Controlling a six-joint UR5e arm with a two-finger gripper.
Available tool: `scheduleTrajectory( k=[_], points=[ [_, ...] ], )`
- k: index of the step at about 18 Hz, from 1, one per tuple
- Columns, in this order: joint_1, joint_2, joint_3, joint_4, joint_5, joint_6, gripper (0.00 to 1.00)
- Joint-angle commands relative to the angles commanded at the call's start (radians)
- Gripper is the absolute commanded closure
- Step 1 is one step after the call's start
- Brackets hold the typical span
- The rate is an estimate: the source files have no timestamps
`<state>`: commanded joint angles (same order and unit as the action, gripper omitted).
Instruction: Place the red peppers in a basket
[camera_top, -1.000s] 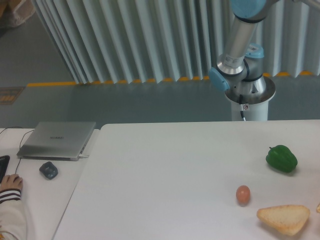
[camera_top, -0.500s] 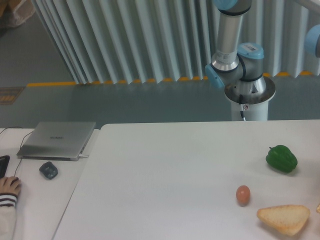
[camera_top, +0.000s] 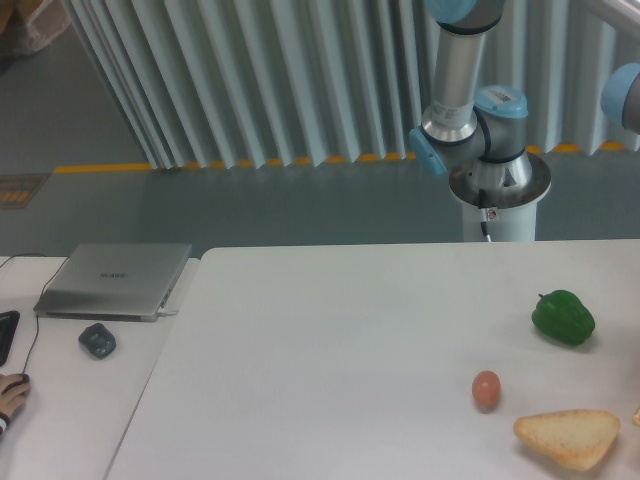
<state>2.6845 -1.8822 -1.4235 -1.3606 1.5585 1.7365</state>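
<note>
**Red pepper and basket out of the camera's view, arm upright at the back**

Red pepper did not show anywhere in the frame, and neither did a basket, so their places could not be told. The claw was also outside the picture, so whether it was spread or pressed together could not be told.

The arm (camera_top: 455, 90) stood upright in the upper right of the frame, rising out of the top edge from its round base (camera_top: 497, 190) behind the far edge of the table (camera_top: 330, 360). Another blue joint (camera_top: 625, 95) showed at the right edge.

On the white table, a green pepper (camera_top: 563, 317) sat at the right side. A brown egg (camera_top: 486, 389) lay below and to the left of it, apart from it. A slice of bread (camera_top: 567, 437) lay in the lower right corner, near the egg but not touching it.

At the left, on a separate lighter surface, a closed grey laptop (camera_top: 113, 280) lay flat, with a dark mouse (camera_top: 96, 340) just below it. A person's hand (camera_top: 10, 388) showed at the lower left edge, with a dark object (camera_top: 5, 335) above it, cut off by the frame.
</note>
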Motion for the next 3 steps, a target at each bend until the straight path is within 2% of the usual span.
scheduleTrajectory(
  k=[3],
  points=[
    [0.0, 0.0, 0.0, 0.0, -0.002, 0.0, 0.0]
  ],
)
